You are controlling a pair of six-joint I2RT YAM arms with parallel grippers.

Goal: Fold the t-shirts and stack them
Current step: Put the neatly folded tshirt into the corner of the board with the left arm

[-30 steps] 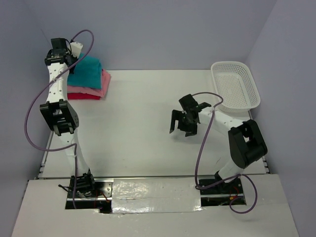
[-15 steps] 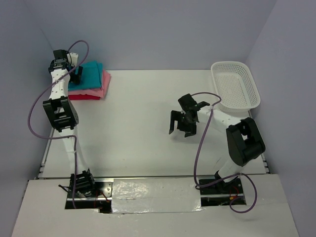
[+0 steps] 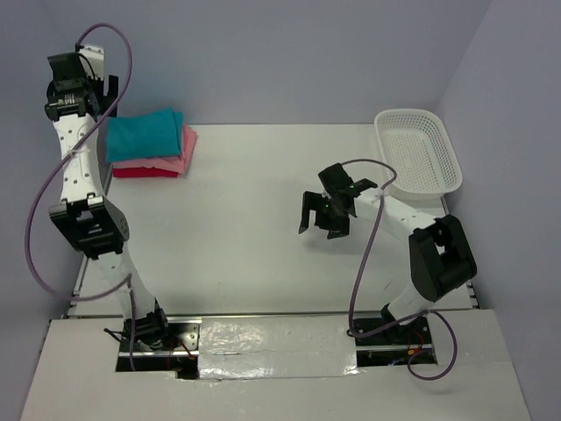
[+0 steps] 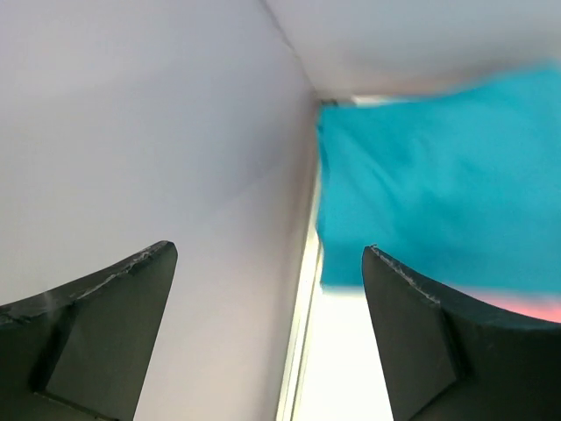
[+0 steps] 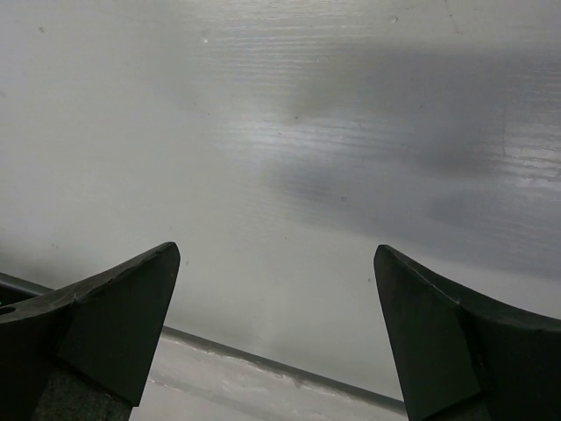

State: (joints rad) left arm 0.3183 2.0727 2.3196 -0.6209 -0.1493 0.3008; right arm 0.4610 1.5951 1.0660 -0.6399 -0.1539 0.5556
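Observation:
Folded t-shirts lie stacked at the table's far left: a teal one (image 3: pixel 145 133) on top, a salmon pink one (image 3: pixel 173 160) under it and a crimson red one (image 3: pixel 145 173) at the bottom. My left gripper (image 3: pixel 88 92) hangs high beside the left wall, up and left of the stack, open and empty. In the left wrist view the teal shirt (image 4: pixel 438 184) fills the upper right, a pink sliver (image 4: pixel 536 308) shows below it, and the left gripper (image 4: pixel 267 250) frames the wall and table edge. My right gripper (image 3: pixel 320 223) hovers open over the bare table, right of centre, holding nothing (image 5: pixel 276 250).
A white lattice basket (image 3: pixel 419 149) stands at the back right corner, with nothing visible in it. The side walls close in on the left and right of the table (image 3: pixel 245 210). Purple cables loop off both arms.
My left gripper has opened, released the teal shirt onto the stack, and risen up and to the left. The right gripper has barely shifted.

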